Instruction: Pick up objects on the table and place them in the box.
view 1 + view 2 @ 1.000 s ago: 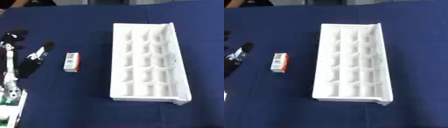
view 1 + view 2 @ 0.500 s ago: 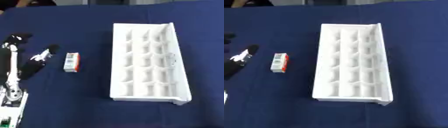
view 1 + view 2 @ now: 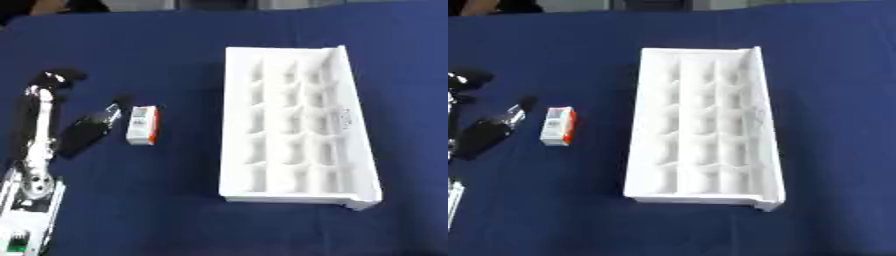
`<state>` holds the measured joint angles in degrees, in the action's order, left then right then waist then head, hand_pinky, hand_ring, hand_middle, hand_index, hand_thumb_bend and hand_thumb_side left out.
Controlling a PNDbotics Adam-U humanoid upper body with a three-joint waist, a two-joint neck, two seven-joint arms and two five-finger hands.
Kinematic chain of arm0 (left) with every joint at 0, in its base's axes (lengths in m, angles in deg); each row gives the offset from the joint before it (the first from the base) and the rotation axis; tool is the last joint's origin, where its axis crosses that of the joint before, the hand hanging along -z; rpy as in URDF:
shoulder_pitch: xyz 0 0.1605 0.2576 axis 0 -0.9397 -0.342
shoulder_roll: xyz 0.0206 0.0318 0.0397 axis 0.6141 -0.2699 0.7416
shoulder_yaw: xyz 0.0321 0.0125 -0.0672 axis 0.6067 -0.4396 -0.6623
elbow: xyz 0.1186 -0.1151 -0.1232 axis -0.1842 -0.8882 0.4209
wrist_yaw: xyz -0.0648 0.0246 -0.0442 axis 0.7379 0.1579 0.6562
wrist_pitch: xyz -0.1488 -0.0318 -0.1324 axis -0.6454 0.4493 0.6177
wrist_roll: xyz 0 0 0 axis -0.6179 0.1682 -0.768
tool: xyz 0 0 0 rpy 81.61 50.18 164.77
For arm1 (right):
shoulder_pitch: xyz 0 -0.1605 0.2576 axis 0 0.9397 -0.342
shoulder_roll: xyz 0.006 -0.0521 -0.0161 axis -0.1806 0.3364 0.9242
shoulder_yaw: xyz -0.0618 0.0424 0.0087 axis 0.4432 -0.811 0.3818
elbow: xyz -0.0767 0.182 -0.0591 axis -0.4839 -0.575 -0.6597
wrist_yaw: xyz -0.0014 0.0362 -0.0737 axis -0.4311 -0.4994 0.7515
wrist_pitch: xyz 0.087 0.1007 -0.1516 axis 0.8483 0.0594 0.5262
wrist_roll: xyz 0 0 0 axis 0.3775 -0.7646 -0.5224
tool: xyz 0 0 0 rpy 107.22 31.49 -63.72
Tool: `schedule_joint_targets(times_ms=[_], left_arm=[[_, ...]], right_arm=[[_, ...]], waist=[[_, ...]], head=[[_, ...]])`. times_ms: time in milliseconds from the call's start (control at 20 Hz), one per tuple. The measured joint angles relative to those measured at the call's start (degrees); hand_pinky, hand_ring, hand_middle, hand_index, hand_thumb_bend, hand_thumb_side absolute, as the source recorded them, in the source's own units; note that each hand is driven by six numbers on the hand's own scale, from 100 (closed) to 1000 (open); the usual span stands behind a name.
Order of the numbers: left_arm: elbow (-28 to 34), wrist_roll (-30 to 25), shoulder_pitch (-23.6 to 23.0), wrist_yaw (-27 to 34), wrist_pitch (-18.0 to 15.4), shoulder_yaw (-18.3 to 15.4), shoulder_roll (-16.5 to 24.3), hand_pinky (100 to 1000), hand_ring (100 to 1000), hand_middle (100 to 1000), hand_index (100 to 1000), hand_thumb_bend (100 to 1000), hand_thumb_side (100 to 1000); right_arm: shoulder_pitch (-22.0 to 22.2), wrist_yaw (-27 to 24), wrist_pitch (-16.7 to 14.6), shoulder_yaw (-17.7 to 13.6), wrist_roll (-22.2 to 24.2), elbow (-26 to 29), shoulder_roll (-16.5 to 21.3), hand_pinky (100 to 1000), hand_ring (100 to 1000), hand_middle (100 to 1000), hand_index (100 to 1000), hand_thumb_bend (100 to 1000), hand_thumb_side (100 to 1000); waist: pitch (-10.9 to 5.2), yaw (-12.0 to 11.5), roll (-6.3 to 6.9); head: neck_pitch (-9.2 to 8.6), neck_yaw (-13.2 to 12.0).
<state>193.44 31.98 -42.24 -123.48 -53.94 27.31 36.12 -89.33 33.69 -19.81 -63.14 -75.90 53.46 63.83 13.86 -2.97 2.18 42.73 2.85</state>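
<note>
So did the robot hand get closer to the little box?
Yes. The left robot hand has moved right, toward the small white-and-orange box, which lies where it was, left of the white tray.

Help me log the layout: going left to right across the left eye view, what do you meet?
Left hand, fingers bent → small white and orange packet on the blue tablecloth → white box with its rows of compartments. The right hand does not show.
</note>
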Motion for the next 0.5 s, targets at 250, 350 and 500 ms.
schedule_joint_targets(times_ms=[250,350,500], left_arm=[[-1.0,-1.2,0.8,1.3,1.0,1.5,0.1,748,806,807,772,828,581],[-1.6,-1.7,1.1,1.6,1.5,2.1,0.1,748,806,807,778,829,585],[-3.2,-2.2,1.3,2.0,2.0,3.2,0.1,745,805,809,788,842,604]], right_arm=[[0.0,0.0,0.2,0.2,0.2,0.0,0.0,601,661,699,803,100,954],[0.0,0.0,0.2,0.3,0.2,0.0,0.0,601,661,699,803,100,954],[0.0,0.0,0.2,0.3,0.2,0.0,0.0,601,661,699,803,100,954]], waist=[[0.0,0.1,0.31],[-0.01,0.2,0.32],[-0.04,0.2,0.37]], head=[[-0.45,0.0],[-0.5,0.0],[-0.51,0.0]])
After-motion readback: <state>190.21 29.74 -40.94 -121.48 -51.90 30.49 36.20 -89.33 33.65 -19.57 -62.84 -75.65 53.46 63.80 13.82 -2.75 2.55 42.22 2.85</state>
